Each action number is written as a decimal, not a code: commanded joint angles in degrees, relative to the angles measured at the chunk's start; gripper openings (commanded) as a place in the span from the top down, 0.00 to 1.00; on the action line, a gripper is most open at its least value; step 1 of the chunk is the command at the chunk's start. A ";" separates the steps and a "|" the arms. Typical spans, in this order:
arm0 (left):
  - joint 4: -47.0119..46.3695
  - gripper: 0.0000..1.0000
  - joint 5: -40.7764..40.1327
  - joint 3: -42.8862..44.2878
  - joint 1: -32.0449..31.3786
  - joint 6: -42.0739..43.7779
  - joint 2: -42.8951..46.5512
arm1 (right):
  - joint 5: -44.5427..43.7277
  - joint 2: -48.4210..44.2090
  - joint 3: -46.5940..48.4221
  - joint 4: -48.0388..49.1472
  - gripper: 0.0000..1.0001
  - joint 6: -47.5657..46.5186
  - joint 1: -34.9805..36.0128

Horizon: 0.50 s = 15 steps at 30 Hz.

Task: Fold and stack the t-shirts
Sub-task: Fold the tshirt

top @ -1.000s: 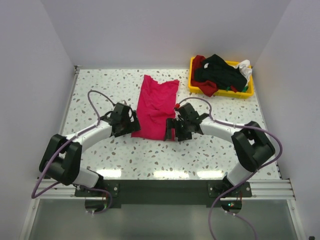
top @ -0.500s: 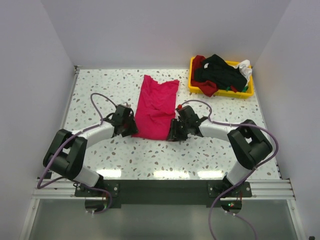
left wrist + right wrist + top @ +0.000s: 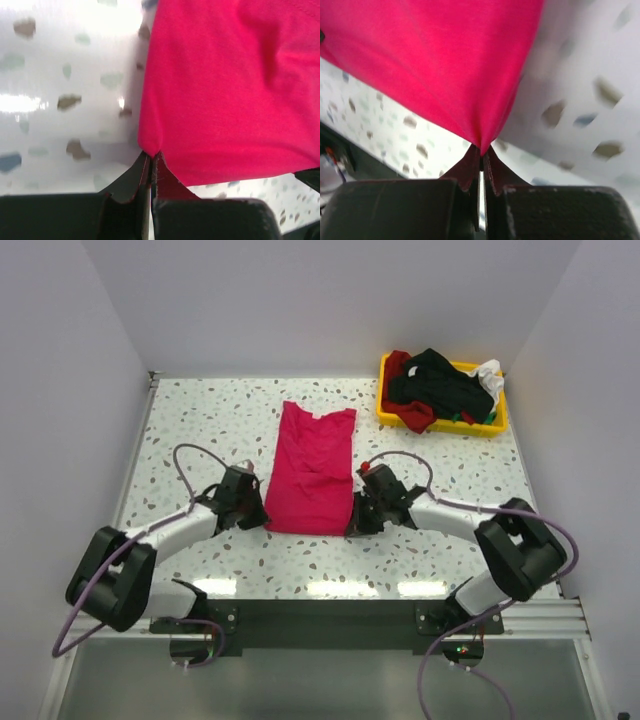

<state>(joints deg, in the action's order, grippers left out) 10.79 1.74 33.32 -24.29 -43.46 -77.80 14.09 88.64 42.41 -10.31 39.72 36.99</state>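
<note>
Jaws pinch near corners of crimson-pink t-shirt (image 3: 312, 470).

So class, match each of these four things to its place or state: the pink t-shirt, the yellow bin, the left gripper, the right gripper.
Things
1. crimson-pink t-shirt
2. yellow bin
3. left gripper
4. right gripper

Places or states
A. at the far right, holding the other t-shirts
B. shut on the shirt's near right corner
C. spread out on the table
D. shut on the shirt's near left corner

Pairs: 1-C, 2-A, 3-D, 4-B
</note>
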 commanded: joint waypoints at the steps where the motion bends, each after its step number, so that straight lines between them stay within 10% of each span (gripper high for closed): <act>1: 9.31 1.00 1.95 -2.56 -2.50 0.83 9.82 | 0.50 -6.72 -0.41 -10.57 1.00 -2.72 5.01; 15: 22.62 1.00 -0.76 13.69 -6.20 1.89 19.98 | -8.91 -22.20 12.24 -28.54 1.00 -7.02 5.12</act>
<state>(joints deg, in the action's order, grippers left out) 33.34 3.16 41.80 -30.52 -43.22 -56.18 7.94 66.70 50.19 -34.70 36.29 44.80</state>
